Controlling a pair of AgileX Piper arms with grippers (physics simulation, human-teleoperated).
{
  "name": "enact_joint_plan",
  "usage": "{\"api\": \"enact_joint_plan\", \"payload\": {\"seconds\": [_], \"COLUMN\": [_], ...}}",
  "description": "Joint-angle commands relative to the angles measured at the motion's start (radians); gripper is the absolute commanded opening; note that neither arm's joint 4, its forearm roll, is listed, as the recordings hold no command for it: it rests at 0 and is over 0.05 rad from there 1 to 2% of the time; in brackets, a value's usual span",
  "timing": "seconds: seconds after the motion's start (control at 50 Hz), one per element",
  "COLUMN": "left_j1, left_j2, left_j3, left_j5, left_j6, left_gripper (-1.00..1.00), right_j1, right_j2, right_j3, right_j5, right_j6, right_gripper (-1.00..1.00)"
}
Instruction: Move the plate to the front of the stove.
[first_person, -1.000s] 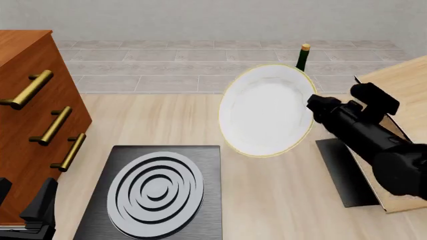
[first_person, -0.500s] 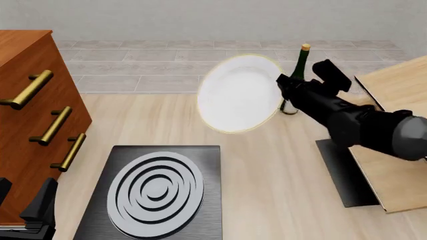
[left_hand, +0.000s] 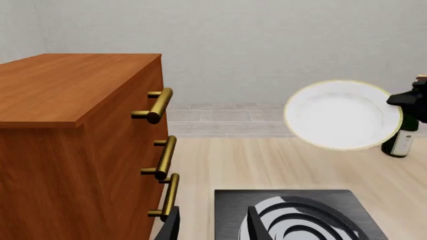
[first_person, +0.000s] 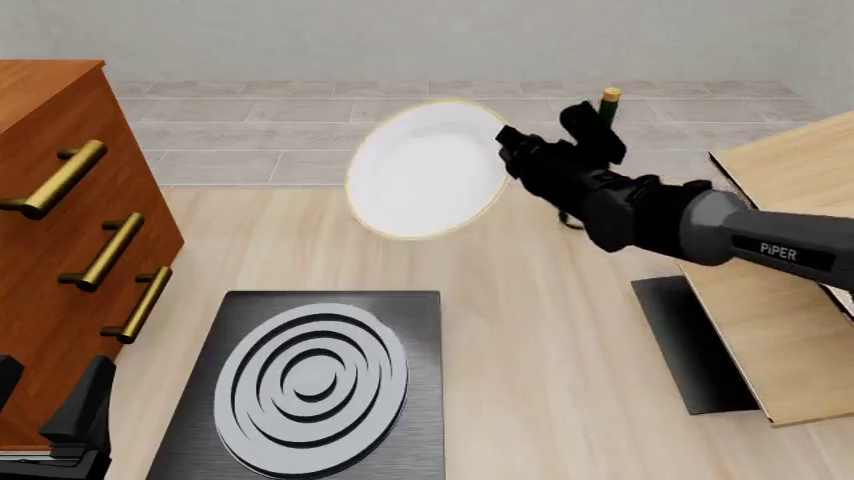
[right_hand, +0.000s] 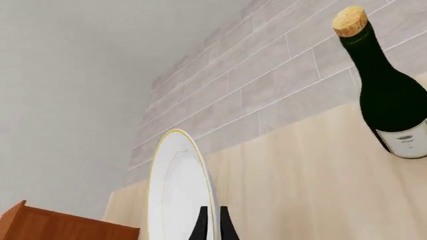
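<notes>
The white plate (first_person: 424, 170) with its thin gold rim hangs tilted in the air beyond the stove, held by its right edge. My right gripper (first_person: 509, 150) is shut on that rim; in the right wrist view the plate (right_hand: 177, 192) stands edge-on between the fingertips (right_hand: 211, 225). The plate (left_hand: 341, 115) also shows in the left wrist view, above the table. The stove (first_person: 310, 385), a dark slab with a ringed burner, lies at the near left; its corner (left_hand: 293, 215) appears in the left wrist view. My left gripper (first_person: 60, 425) rests low at the near left, its fingers (left_hand: 253, 227) apart and empty.
A wooden drawer cabinet (first_person: 67, 250) with brass handles stands at the left. A dark green bottle (first_person: 603, 120) stands behind my right arm. A black mat (first_person: 687, 345) and a wooden board (first_person: 787, 270) lie at the right.
My right arm has swung left and farther away, carrying the plate from the middle right toward the area beyond the stove. The left arm has not moved.
</notes>
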Motion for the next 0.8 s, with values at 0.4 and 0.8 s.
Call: {"api": "enact_joint_plan", "payload": {"seconds": [0.4, 0.8], "left_j1": [0.0, 0.0], "left_j2": [0.0, 0.0], "left_j3": [0.0, 0.0], "left_j5": [0.0, 0.0], "left_j6": [0.0, 0.0], "left_gripper": [1.0, 1.0], "right_j1": [0.048, 0.044], "right_j2": [0.229, 0.361], "right_j3": [-0.226, -0.359], "right_j5": [0.034, 0.075], "right_j6": [0.115, 0.129], "right_gripper": [-1.0, -1.0]}}
